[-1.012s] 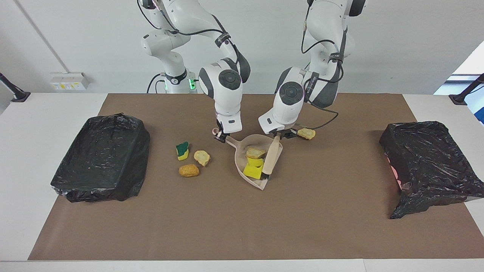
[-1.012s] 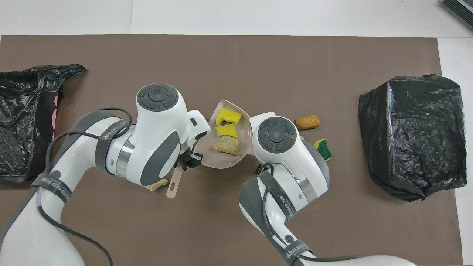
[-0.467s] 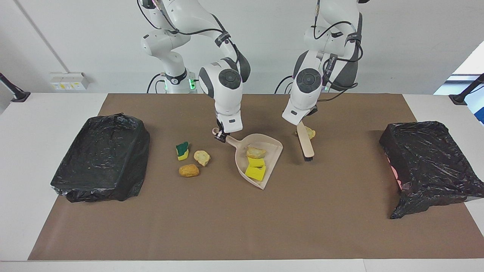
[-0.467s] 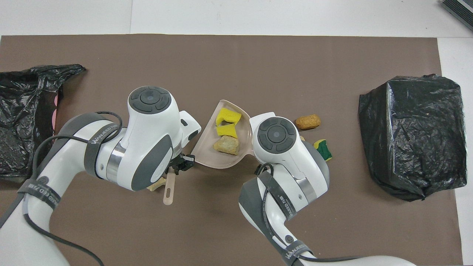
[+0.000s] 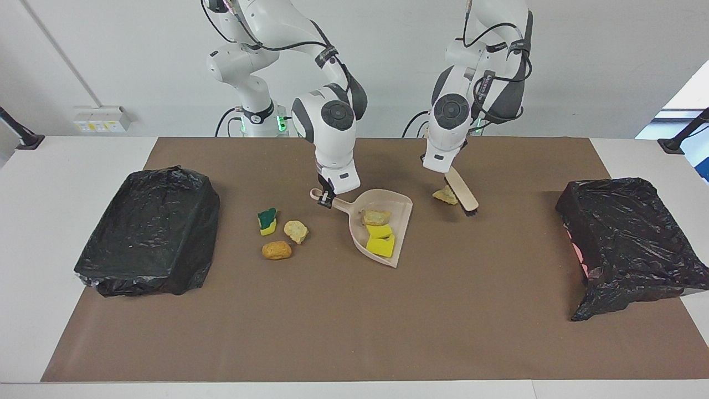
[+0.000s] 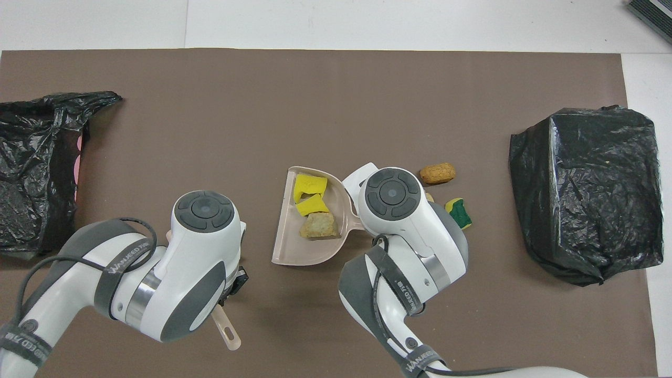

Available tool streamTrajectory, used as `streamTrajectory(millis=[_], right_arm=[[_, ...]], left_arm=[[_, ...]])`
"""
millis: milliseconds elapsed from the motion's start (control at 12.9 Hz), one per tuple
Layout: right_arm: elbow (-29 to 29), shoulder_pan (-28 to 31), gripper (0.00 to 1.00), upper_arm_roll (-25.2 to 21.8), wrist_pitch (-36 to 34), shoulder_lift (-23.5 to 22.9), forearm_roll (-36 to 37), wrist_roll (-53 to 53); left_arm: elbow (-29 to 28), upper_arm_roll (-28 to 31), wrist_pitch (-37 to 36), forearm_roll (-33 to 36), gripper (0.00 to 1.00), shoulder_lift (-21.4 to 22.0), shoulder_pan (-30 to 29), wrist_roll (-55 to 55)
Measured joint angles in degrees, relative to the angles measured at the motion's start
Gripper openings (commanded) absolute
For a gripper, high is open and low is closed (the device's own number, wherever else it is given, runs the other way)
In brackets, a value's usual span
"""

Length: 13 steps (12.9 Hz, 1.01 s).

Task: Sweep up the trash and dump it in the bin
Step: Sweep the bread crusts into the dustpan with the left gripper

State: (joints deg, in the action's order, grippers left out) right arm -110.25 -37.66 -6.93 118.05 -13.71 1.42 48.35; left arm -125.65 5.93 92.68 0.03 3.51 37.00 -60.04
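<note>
My right gripper (image 5: 327, 198) is shut on the handle of the beige dustpan (image 5: 400, 220), which rests on the brown mat. In the pan (image 6: 299, 253) lie two yellow sponge bits (image 5: 381, 238) (image 6: 310, 185) and a tan lump (image 5: 375, 216) (image 6: 317, 226). My left gripper (image 5: 447, 173) is shut on the beige brush (image 5: 461, 192). The brush slants down with its black bristles at the mat, beside a pale tan lump (image 5: 445, 195). The green-faced sponge (image 5: 267, 220) (image 6: 459, 211), a pale lump (image 5: 296, 230) and the orange-brown lump (image 5: 276, 250) (image 6: 437, 172) lie loose beside the pan, toward the right arm's end.
A bin lined with a black bag (image 5: 149, 230) (image 6: 585, 194) stands at the right arm's end of the table. A second black-bagged bin (image 5: 626, 238) (image 6: 31, 168) stands at the left arm's end. The brush handle's tip (image 6: 227, 328) shows under the left arm.
My left gripper lifted the brush out of the dustpan and carried it to the pale lump toward the left arm's end. My right gripper turned the pan's mouth toward that lump.
</note>
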Motion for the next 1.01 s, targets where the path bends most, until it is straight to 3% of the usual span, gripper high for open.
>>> streamTrajectory(millis=[389,700,1012], right_arm=[[-1.0,0.0,0.0,0.0,0.2,0.1,0.0,4.2],[-1.3,0.0,0.0,0.0,0.2,0.2,0.0,3.5],[-1.6,0.0,0.0,0.0,0.2,0.3,0.0,2.6]], left_arm=[[-10.9,0.0,11.7,-2.6,0.0,5.2,0.1,-5.9],[-12.1,-0.4,23.3,-10.3,0.0,3.4,3.2,0.9],[-10.5,-0.6,32.2,-12.7,0.0,1.5,7.2,8.5]])
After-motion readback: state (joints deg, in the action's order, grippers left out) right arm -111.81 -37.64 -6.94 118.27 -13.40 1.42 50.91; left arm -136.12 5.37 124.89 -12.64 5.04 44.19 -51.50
